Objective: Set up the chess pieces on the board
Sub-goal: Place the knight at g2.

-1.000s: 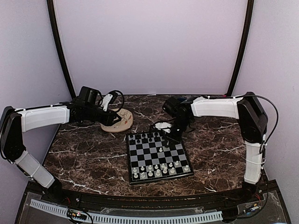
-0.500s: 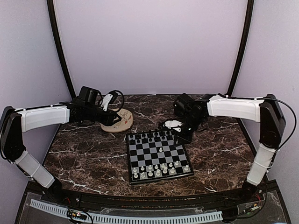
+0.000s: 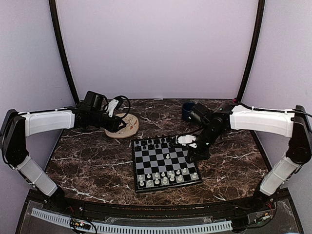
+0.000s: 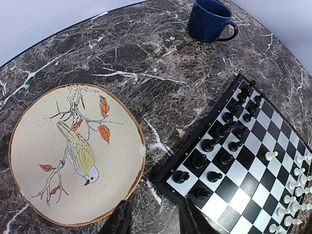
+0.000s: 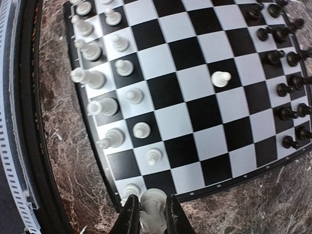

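The board [image 3: 152, 163] lies in the middle of the marble table. Black chess pieces [image 3: 155, 143] fill its far rows and white chess pieces [image 3: 165, 178] its near rows. One white pawn [image 5: 221, 78] stands alone further in. My right gripper [image 5: 152, 217] is shut on a white chess piece [image 5: 155, 210], above the board's right edge by the near right corner [image 3: 191, 157]. My left gripper [image 4: 154, 222] is open and holds nothing. It hovers over the bare marble between the plate and the board's far left corner [image 4: 171, 187].
A round beige plate [image 4: 119, 168] painted with a bird sits at the back left [image 3: 130, 127]. A dark blue cup [image 4: 208, 19] stands behind the board [image 3: 187, 110]. Curved black poles and pale walls surround the table.
My right arm has swung from the board's far edge out to the right and toward the near right corner, with the white piece in its jaws. The left arm has stayed put.
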Robot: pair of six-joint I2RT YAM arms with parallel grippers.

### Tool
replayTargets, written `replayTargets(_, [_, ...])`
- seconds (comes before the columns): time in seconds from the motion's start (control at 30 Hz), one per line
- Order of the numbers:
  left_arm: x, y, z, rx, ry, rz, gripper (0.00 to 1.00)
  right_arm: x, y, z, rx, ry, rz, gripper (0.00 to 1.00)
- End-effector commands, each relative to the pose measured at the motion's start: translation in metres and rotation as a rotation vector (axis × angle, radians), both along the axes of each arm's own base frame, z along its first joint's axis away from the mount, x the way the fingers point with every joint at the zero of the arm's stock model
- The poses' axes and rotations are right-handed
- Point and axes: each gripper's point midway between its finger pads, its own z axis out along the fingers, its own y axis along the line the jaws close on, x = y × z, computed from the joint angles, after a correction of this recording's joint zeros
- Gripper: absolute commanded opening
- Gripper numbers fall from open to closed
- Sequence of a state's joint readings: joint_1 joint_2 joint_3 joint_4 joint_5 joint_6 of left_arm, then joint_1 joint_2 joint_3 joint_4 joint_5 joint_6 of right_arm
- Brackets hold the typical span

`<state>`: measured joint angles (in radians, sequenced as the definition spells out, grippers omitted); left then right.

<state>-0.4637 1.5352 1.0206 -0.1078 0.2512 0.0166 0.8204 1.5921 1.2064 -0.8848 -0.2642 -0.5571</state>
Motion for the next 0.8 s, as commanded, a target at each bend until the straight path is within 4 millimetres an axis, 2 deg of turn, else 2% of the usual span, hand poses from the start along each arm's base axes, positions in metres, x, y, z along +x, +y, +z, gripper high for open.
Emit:
replayTargets(0.0, [0.003, -0.003, 0.006, 0.006, -0.012, -0.013, 0.36, -0.027, 0.006, 0.002, -0.004, -0.025, 0.109, 0.15])
replayTargets(0.3, [0.003, -0.002, 0.008, 0.004, -0.018, -0.012, 0.35, -0.052, 0.014, -0.014, -0.036, 0.017, 0.192, 0.16])
replayTargets(0.4, [0.002, -0.002, 0.009, 0.003, -0.019, -0.013, 0.35, -0.060, 0.006, -0.035, -0.093, 0.051, 0.203, 0.16])
replayTargets(0.77, [0.001, -0.004, 0.012, -0.006, -0.023, -0.022, 0.35, -0.055, 0.002, -0.056, -0.136, 0.032, 0.180, 0.18])
